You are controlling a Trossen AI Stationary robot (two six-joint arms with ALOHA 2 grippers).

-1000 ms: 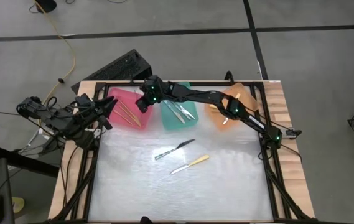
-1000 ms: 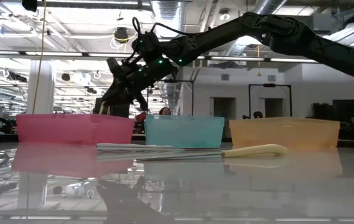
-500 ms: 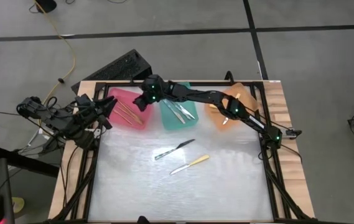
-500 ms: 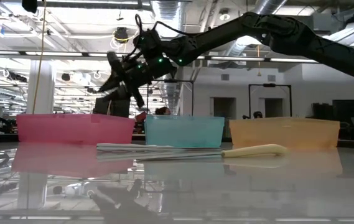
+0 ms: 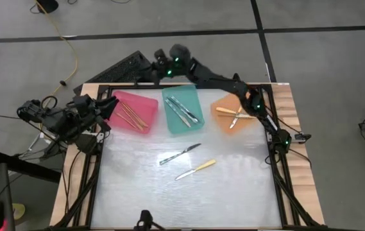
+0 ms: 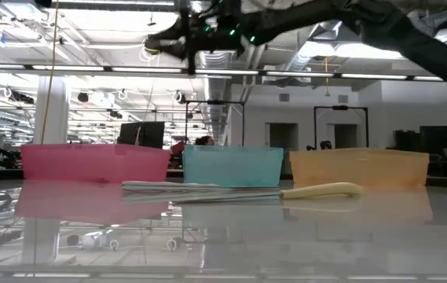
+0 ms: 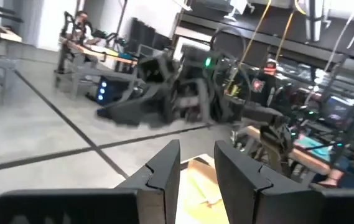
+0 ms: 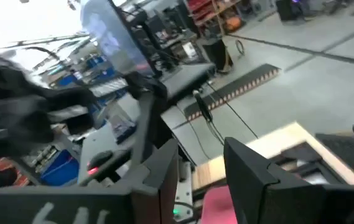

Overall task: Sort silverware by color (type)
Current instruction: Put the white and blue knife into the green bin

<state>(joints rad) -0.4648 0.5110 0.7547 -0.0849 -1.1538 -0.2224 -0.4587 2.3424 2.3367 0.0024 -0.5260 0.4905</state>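
Two utensils lie flat on the table: a dark, teal-handled one (image 5: 179, 154) and a pale yellow-handled one (image 5: 197, 169), whose handle (image 6: 321, 189) also shows in the low view. More silverware lies inside the pink tray (image 5: 145, 102), the teal tray (image 5: 169, 122) and the orange tray (image 5: 222, 123). My right gripper (image 5: 158, 66) is open and empty, high up beyond the table's far edge; its fingers show apart in the right wrist view (image 8: 201, 168). My left gripper (image 5: 107, 108) waits open at the table's left edge beside the pink tray (image 7: 196, 163).
The three trays stand in a row along the far edge (image 6: 93, 162) (image 6: 232, 165) (image 6: 358, 167). A dark black object (image 5: 121, 69) sits on the floor beyond the far left corner. The table has a wooden border (image 5: 291, 115) and a pale work surface (image 5: 144, 192).
My right gripper has risen from just above the pink tray's right end and swung toward the far edge, ending high beyond it. The arm no longer covers the teal tray in the high view. The two utensils on the table have stayed where they were.
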